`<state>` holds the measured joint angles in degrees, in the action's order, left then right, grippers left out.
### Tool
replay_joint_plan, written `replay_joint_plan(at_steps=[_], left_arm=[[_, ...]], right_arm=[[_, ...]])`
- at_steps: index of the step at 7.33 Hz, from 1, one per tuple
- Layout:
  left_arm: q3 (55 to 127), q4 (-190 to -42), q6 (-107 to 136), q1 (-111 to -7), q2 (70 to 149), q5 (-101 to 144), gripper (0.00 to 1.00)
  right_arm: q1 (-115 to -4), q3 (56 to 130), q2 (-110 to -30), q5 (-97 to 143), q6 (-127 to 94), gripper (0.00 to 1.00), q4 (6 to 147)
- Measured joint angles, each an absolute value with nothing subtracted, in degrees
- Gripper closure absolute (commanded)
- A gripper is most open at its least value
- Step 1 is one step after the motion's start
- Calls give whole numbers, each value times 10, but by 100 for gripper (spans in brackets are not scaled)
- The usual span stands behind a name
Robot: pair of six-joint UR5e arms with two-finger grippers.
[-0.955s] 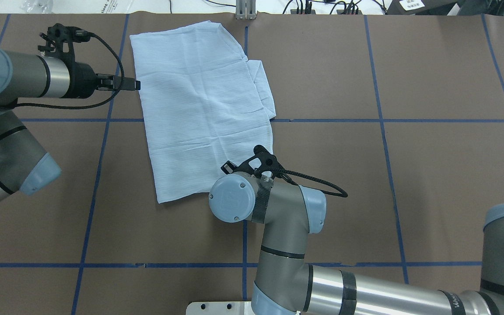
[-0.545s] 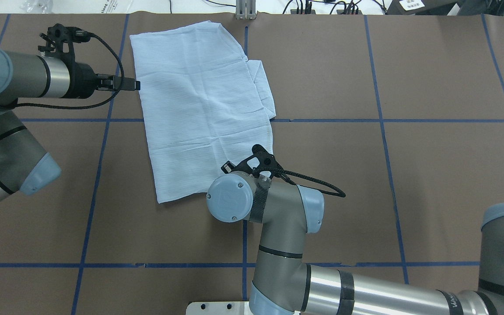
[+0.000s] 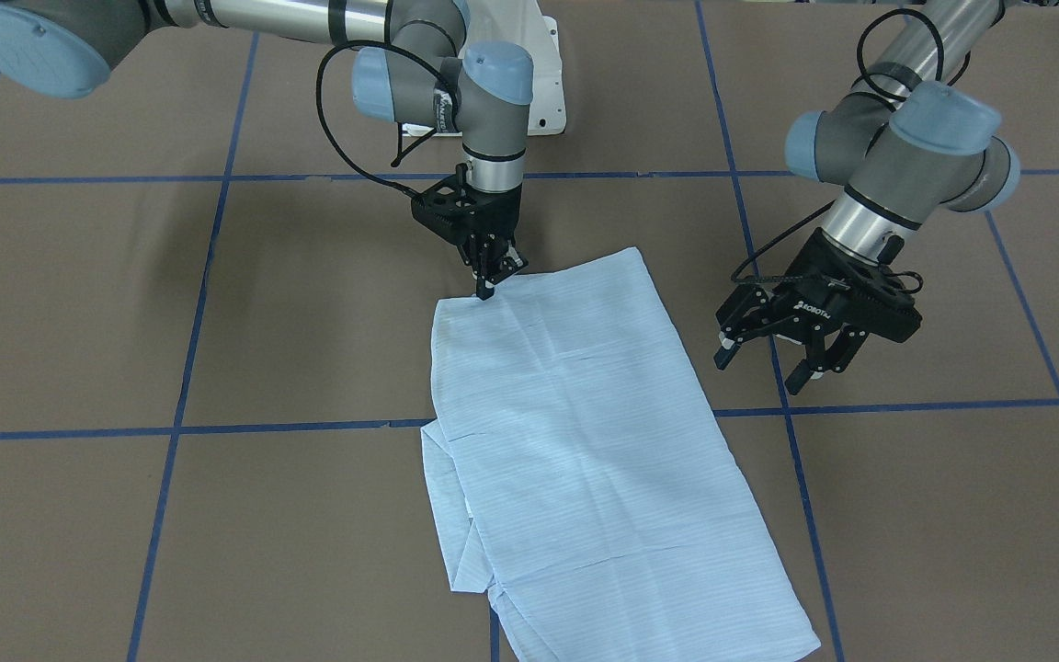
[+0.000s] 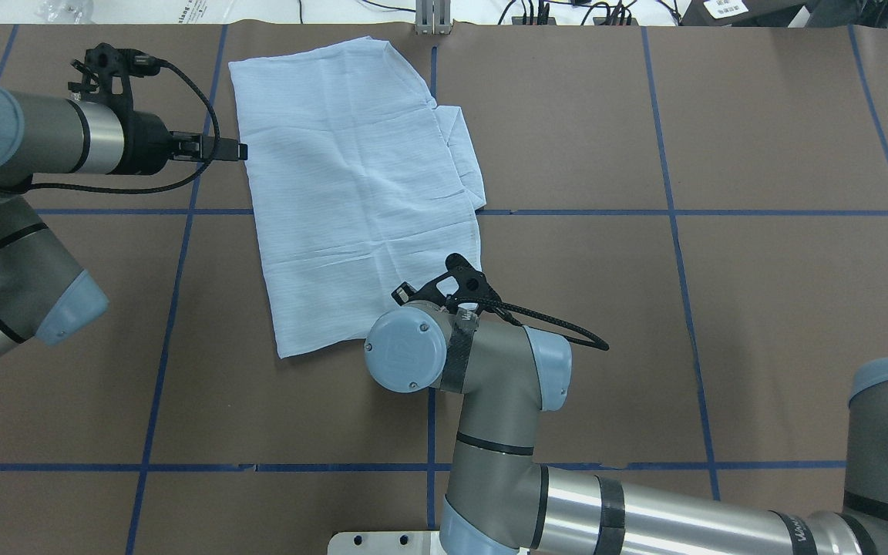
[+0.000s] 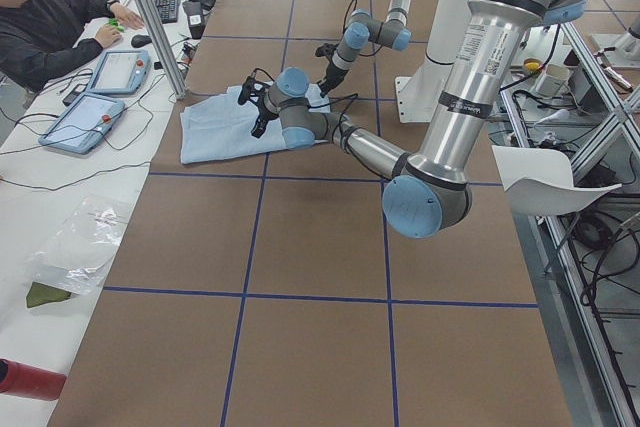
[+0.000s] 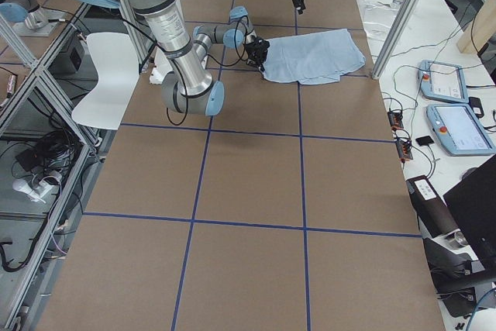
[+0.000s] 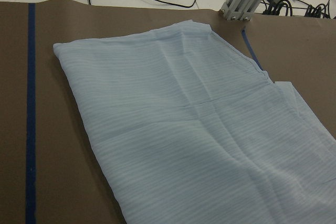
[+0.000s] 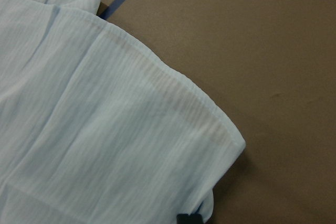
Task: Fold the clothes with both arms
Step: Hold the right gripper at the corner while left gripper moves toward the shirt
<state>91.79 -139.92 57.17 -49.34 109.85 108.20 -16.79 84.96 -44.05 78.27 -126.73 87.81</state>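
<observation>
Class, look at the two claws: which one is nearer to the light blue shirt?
Right. The right claw is closed on the shirt at its corner nearest the robot; the left claw hangs open beside the shirt's long edge, apart from it.

You have bright, even light from above in every view, with a slightly cool cast. Just beside the right gripper (image 3: 487, 287), the shirt (image 8: 105, 129) corner drops a soft dark shadow on the table (image 8: 273, 51), and the cloth's fine stripes are sharp there. Ahead of the left gripper (image 3: 757, 377), the shirt looks a little washed out. White glare streaks the silver arm tube (image 4: 660, 516). In the side views, the posts (image 5: 150, 17) lean near the edges.
</observation>
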Motion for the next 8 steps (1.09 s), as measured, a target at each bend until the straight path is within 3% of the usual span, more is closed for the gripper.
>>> replay_joint_plan(at_steps=[4,7,8], left_arm=[[929,-1402,622,-438,1097,1078,0],[992,-1400,715,-353,1036,1004,1],[1000,-1398,752,-326,1025,976,19]], right_arm=[[-169,863,-441,775,-1267,100,879],[-169,869,-445,767,-1267,100,879],[-169,870,-447,765,-1267,100,879]])
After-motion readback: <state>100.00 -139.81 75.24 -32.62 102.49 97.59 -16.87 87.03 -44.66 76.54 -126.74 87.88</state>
